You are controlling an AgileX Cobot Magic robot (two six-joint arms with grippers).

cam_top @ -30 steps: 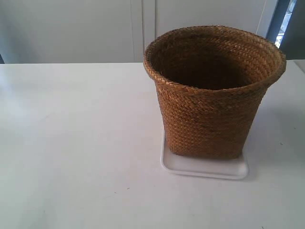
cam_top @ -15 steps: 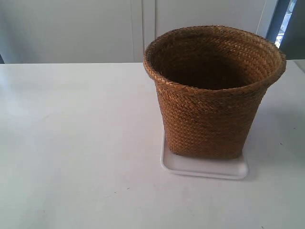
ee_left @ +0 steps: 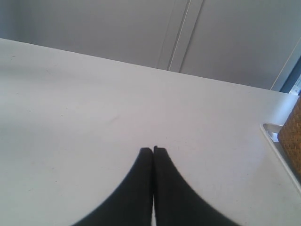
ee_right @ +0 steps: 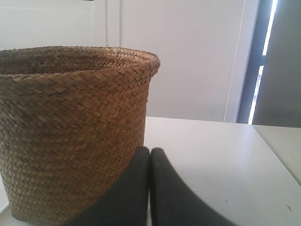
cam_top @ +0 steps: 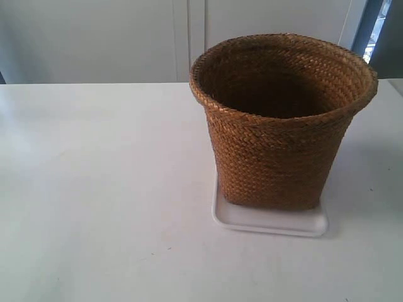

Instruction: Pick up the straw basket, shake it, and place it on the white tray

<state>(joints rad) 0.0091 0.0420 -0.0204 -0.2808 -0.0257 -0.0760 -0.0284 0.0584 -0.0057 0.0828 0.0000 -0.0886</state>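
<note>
I see the straw basket [cam_top: 280,126] standing upright on the white tray [cam_top: 271,225], its narrower base inside the tray's low rim, with a bare strip of tray showing along the near edge. Its wide braided rim faces up and the inside lies in shadow. The tray sits flat on the white table [cam_top: 94,189], toward the exterior view's right side.

On my right wrist view the right gripper [ee_right: 149,150] has its two black fingers pressed together with nothing between them. It is low and just beside the basket's woven wall; I cannot tell whether it touches the straw.

On my left wrist view the left gripper [ee_left: 153,149] is likewise closed tip to tip and empty, over bare table, with a corner of the tray and the basket well apart from it at that picture's edge.

Pale panel doors [cam_top: 94,38] stand behind the table
</note>
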